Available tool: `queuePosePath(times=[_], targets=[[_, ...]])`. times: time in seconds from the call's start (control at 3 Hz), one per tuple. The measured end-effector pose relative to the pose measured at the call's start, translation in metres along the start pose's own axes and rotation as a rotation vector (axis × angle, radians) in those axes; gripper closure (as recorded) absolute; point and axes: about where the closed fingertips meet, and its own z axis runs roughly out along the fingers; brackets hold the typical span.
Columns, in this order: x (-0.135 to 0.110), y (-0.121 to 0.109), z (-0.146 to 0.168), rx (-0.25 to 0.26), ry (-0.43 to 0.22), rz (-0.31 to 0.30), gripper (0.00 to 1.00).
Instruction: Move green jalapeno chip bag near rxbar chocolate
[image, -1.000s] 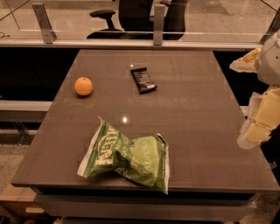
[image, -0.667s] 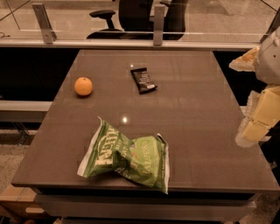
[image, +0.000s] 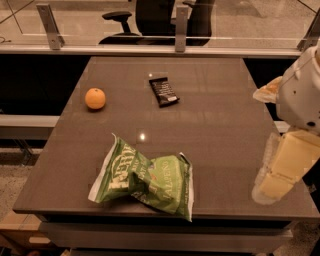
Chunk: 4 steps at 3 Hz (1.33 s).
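At lower right: the gripper (image: 271, 184), fully open, apart from the green jalapeno chip bag (image: 145, 180); approach step, we judge. Next, reach left and grasp.

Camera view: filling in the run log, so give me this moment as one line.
green jalapeno chip bag: table front, untouched | rxbar chocolate: far centre | orange: far left | gripper: by right edge, apart from bag

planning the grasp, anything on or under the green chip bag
Nothing lies on the green jalapeno chip bag; it rests on the table. Under its folds is hidden. The gripper hangs near the table's right edge, apart from it.
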Motion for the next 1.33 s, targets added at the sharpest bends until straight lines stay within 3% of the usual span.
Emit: queuePosePath(times=[0.33,0.67,1.0,1.33], targets=[[-0.018,0.023,-0.001,0.018,0.038,0.017,0.0],[-0.042,0.025,0.008,0.048,0.047,0.02,0.0],[-0.066,0.022,0.03,0.045,0.021,0.013,0.0],[-0.078,0.02,0.062,-0.012,-0.041,0.019,0.0]])
